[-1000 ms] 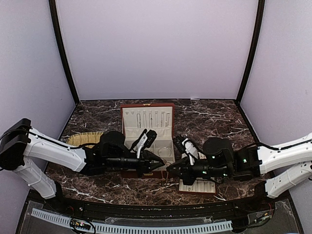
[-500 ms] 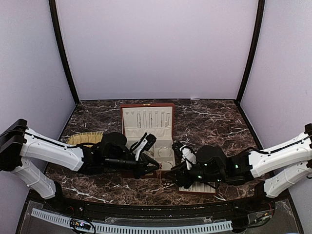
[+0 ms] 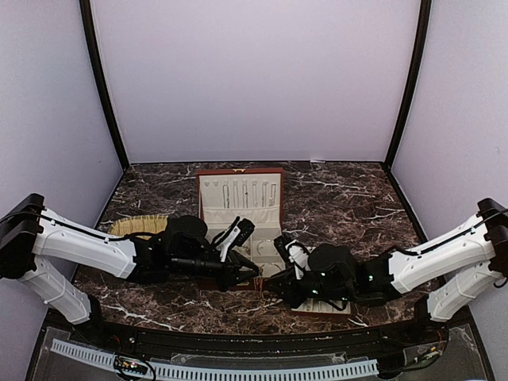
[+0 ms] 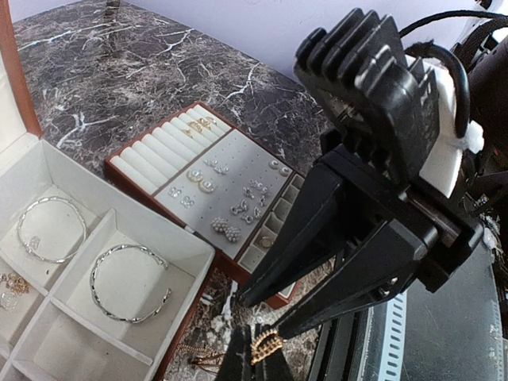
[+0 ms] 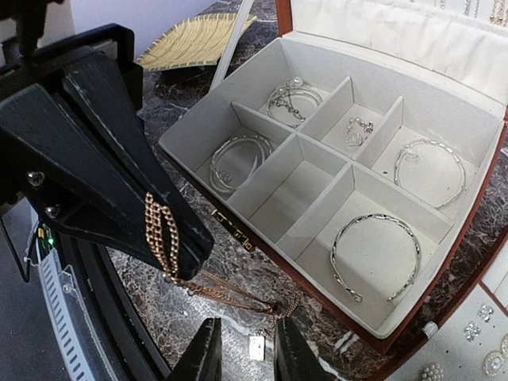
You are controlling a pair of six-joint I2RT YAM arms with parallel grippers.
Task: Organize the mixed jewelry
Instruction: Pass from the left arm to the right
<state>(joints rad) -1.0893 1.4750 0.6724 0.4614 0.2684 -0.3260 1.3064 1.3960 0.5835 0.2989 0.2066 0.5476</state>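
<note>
My left gripper [image 3: 258, 272] is shut on a gold chain [image 4: 266, 346] and holds it above the marble, just in front of the red-brown box [image 3: 208, 230]. In the right wrist view the chain [image 5: 163, 234] drapes over the left fingers [image 5: 119, 182] and hangs down to the table. My right gripper [image 5: 248, 357] is open and low over the chain's lower end, with a small pale pendant [image 5: 256, 347] between its fingers. Silvery bangles [image 5: 375, 254] [image 5: 429, 171] [image 5: 238, 155] and small pieces [image 5: 359, 127] lie in the box's compartments.
The cream slotted tray [image 4: 147, 159] with rings and studs lies right of the box, under the right arm [image 3: 349, 274]. The woven mat [image 3: 135, 226] is at the left. The box lid [image 3: 240, 190] stands open at the back.
My right gripper has moved down, close to the left gripper and the hanging chain. My left gripper drew back slightly with the chain and has since stayed put.
</note>
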